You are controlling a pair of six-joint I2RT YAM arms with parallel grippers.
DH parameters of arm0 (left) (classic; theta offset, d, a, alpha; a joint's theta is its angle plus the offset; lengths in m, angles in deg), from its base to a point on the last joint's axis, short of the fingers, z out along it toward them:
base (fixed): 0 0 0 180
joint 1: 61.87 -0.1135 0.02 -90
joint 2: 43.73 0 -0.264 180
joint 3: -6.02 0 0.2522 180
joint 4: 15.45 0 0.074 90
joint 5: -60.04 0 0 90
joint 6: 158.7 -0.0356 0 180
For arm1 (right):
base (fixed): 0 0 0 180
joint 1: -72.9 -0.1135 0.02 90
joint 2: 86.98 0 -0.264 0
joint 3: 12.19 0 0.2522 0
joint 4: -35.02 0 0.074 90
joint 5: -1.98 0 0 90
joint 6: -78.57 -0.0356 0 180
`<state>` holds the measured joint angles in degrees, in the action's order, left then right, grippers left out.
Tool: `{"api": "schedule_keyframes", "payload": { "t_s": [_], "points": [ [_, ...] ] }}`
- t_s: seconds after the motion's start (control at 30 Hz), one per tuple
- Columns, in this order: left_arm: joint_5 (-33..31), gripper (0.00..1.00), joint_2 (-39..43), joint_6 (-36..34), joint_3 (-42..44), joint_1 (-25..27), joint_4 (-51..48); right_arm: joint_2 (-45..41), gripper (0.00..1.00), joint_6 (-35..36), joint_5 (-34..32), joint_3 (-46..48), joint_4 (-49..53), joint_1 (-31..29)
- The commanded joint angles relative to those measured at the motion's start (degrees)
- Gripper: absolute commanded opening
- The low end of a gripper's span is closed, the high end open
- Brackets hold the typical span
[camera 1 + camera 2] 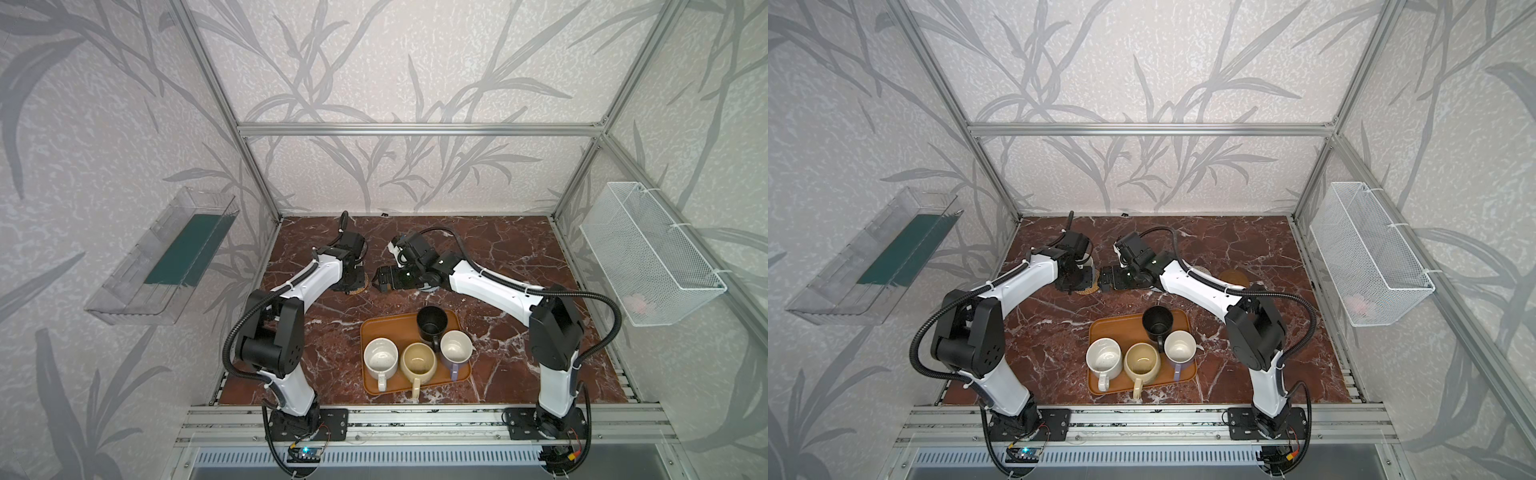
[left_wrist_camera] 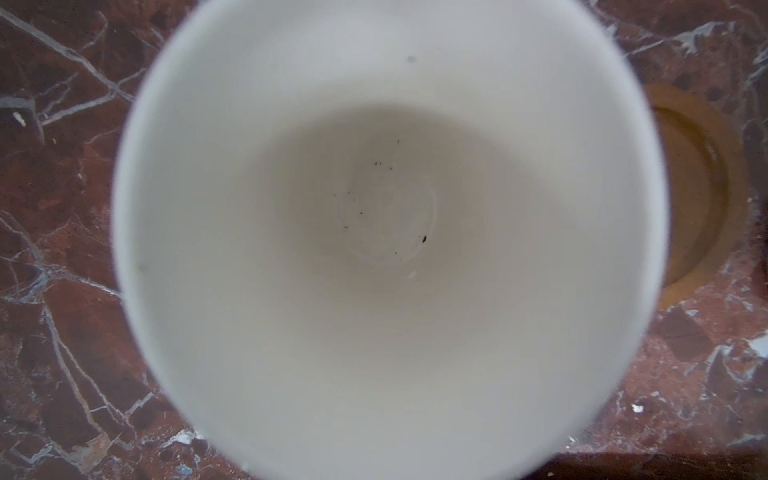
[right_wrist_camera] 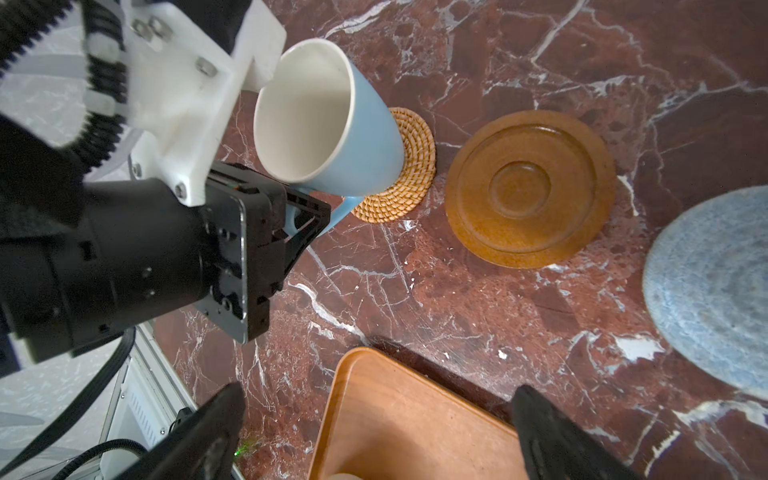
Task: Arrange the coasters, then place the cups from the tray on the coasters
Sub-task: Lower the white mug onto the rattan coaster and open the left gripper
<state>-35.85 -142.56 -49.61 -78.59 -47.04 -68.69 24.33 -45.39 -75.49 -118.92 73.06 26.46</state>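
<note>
the red-brown marble counter (image 3: 478, 299) carries an orange-brown tray (image 1: 376, 328) near its front, a tan woven rattan coaster (image 3: 415, 174), a glossy brown saucer-like coaster (image 3: 530, 187) just beside it, and a grey-blue coiled rope coaster (image 3: 715, 286) further along.

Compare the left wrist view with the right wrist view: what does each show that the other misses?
Only the left wrist view looks straight down into the blue mug, showing dark specks on its white bottom. Only the right wrist view shows the left gripper shut on the mug's handle, the mug's base on the woven coaster, the grey-blue coaster, the tray and the open right gripper. Both show the mug, a brown saucer coaster and the marble table.
</note>
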Motion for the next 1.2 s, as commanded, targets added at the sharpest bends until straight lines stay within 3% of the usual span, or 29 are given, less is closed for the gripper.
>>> {"api": "schedule_keyframes", "payload": {
  "t_s": [0.0,0.33,0.5,0.67,0.8,0.87,1.03,1.17],
  "points": [
    [-3.0,0.00,0.1,-0.7,-0.2,-0.3,2.3,-2.9,0.99,0.8,0.5,1.3,-0.2,0.4],
    [-2.9,0.02,0.1,1.2,1.7,-0.4,2.7,-5.0,0.99,0.9,0.3,3.6,-0.5,0.8],
    [-3.1,0.26,0.9,1.3,1.9,-0.4,2.8,-5.3,0.99,0.8,0.3,4.4,-0.6,0.8],
    [-3.5,0.38,1.6,1.5,1.8,-0.4,2.3,-6.0,0.99,1.1,-0.2,4.9,-0.1,0.8],
    [-3.9,0.76,5.5,2.8,1.5,-0.4,0.2,-7.6,0.99,2.9,-1.0,4.4,3.8,0.7],
    [-3.6,0.85,8.1,2.7,1.3,-0.4,-0.1,-8.9,0.99,3.5,-2.2,4.9,5.3,0.7],
    [-1.9,0.91,12.4,4.8,0.8,-0.3,-1.9,-13.1,0.99,4.0,-3.5,8.4,6.4,0.7],
    [3.2,0.97,15.8,6.2,1.1,-0.4,-2.2,-17.0,0.99,3.9,-5.4,11.2,8.0,0.5]
  ]
}}
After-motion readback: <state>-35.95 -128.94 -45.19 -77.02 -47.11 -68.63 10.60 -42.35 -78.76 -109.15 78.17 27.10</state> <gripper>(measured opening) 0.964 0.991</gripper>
